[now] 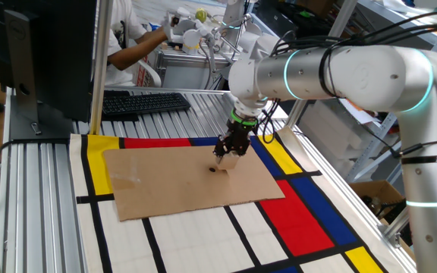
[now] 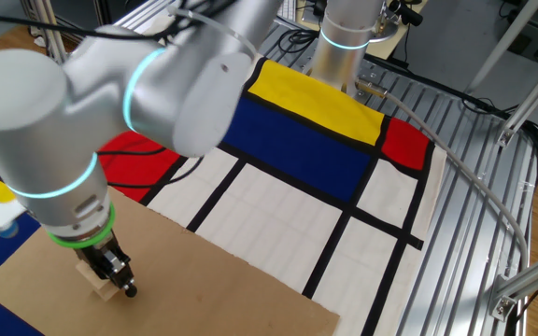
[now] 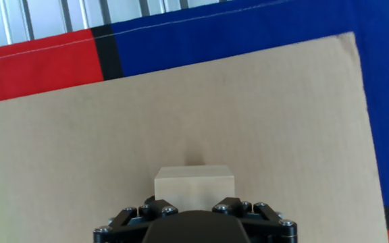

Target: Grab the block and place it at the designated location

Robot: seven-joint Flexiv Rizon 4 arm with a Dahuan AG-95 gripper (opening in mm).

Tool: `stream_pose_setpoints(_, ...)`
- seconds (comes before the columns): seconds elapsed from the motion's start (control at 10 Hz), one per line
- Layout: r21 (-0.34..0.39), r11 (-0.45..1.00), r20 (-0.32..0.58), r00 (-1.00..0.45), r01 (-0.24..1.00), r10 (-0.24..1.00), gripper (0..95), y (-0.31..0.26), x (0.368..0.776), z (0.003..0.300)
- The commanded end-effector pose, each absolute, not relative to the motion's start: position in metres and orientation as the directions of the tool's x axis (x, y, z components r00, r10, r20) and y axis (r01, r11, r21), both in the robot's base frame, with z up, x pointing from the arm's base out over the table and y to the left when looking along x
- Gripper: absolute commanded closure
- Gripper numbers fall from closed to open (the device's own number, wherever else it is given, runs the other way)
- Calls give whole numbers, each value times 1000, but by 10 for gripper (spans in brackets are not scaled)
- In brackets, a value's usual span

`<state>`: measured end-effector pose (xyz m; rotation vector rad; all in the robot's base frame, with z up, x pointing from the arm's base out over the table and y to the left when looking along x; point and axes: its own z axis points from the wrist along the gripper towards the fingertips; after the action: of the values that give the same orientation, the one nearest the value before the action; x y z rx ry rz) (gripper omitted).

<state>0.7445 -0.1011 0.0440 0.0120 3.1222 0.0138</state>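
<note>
The table (image 1: 44, 189) is ribbed aluminium, overlaid by a mat (image 1: 294, 212) of red, yellow, blue and white rectangles edged in black. On the mat lies the cardboard sheet (image 1: 165, 182), flat, its far edge running along the blue and red panels and its right edge close to the blue strip in the hand view. Bare cardboard spreads wide to the left of the gripper and toward the near edge; a keyboard (image 1: 143, 102) sits well beyond the sheet's far side. The arm (image 1: 340, 72) reaches in from the right and bends down over the sheet's middle-right part. The gripper (image 1: 226, 155) is clenched on the block (image 1: 231, 161), fingers at its two sides, low over the cardboard. The designated location (image 1: 212, 170), a small dark dot, lies just beside the block on its near-left side
</note>
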Motion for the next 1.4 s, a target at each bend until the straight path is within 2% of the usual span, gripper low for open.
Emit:
stream_pose_setpoints(0.1,22,1000,-9,-1000,10,10,950,-101,749,43)
stream_pose_setpoints(1.4,35,998,-4,-998,61,61,950,-69,753,37)
